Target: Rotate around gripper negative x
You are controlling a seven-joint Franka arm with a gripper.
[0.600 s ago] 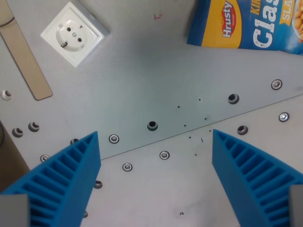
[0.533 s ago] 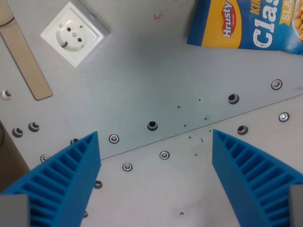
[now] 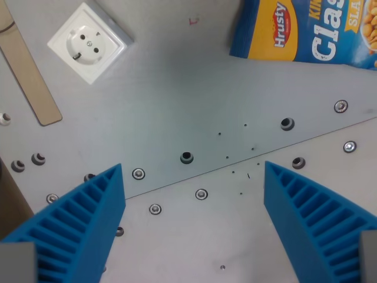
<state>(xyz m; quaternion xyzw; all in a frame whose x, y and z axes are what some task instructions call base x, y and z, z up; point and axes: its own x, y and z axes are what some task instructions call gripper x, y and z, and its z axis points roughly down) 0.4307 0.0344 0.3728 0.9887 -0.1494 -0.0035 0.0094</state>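
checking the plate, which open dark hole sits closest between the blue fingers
The dark hole left of centre; the other two, and, lie further toward the wrist view's right.

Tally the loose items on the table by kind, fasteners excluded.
Socket: 1
Snack bag: 1
Wooden stick: 1
Total: 3

Cam shifted, scene static
Socket [image 3: 87, 42], snack bag [image 3: 306, 29] & bolt holes slid slightly left in wrist view.
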